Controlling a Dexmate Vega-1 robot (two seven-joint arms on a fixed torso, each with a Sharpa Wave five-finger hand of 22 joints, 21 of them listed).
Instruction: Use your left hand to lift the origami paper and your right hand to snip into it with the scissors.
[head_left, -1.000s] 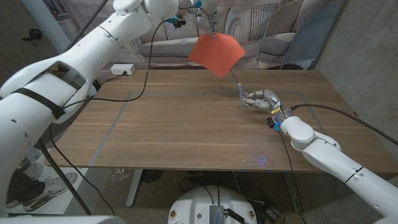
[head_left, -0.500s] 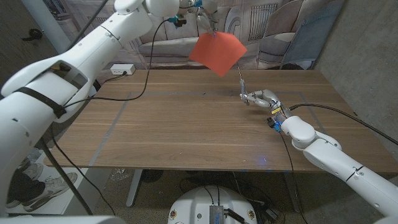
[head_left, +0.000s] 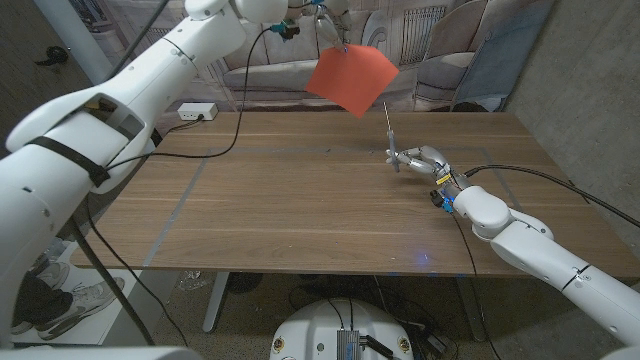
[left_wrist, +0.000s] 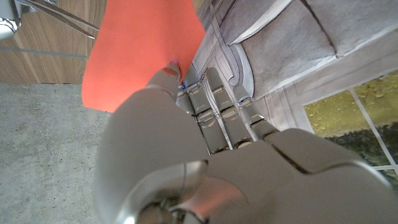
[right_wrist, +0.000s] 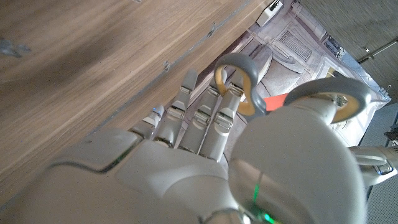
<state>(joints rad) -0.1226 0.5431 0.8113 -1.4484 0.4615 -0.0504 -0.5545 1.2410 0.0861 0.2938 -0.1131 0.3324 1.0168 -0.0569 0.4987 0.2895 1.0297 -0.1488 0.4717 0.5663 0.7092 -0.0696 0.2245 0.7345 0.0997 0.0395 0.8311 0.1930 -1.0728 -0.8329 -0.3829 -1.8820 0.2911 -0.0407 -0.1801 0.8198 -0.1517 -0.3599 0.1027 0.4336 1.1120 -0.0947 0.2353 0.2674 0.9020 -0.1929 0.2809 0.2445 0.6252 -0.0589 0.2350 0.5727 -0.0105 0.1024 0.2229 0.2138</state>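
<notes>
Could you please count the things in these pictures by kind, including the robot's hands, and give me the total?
Paper: 1, orange-red, held up by the left hand
Scissors: 1, in the right hand
Power strip: 1, white, at the table's far edge
Hands: 2, left hand and right hand
Table: 1
Total: 6

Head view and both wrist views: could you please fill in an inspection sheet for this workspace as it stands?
Surface: wooden table, taped lines on it.
Job's things: orange paper raised above the table's far edge; scissors upright, blades pointing up toward the paper, not yet touching it.
Clutter: white power strip at the far left corner.
Hands: left hand pinches the paper's upper edge; right hand holds the scissors, fingers through the handles.
Cables: black cable across the table's left; another behind the right wrist.
Surroundings: printed backdrop behind the table; concrete wall at right.
</notes>
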